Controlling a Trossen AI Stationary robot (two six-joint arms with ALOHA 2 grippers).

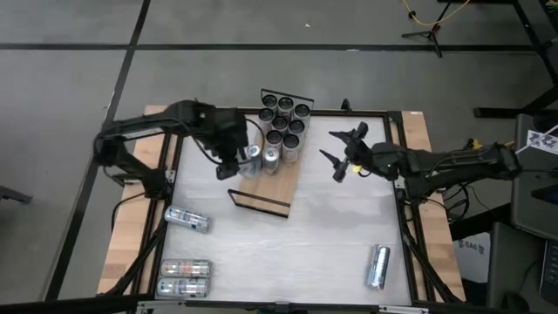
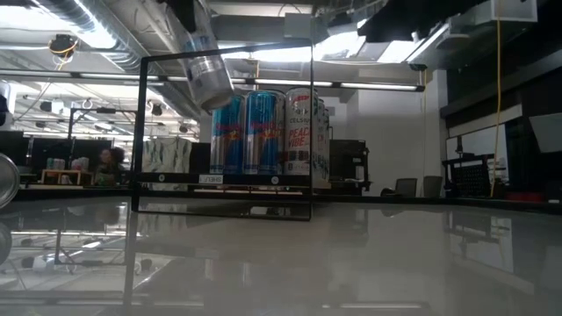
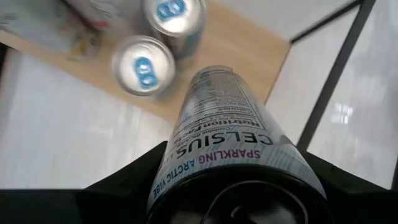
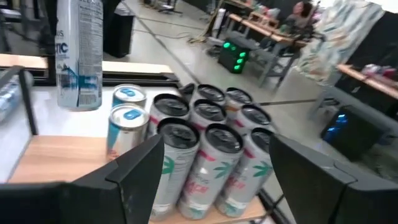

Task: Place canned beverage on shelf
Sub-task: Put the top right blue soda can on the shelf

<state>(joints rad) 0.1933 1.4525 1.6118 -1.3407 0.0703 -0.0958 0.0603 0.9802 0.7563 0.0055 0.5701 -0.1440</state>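
High view: the left gripper (image 1: 234, 150) reaches to the shelf (image 1: 281, 179) at 10 o'clock, clamped on a can (image 1: 250, 157); the right gripper (image 1: 342, 153) waits unclenched at 1 o'clock. Left wrist view: label reads "CELSIUS SPARKLING ARCTIC VIBE".

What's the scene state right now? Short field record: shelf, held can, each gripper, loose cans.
shelf: wood board with black wire rails, near table's far edge
cans on shelf: cluster standing at the far end, two blue-top cans beside it
held can: Celsius can, in the air over the shelf, tilted in the low view
left gripper: shut on the Celsius can, above the shelf's left edge
right gripper: open, empty, waiting right of the shelf
loose cans: four lying on the table; one left, pair front left, one front right
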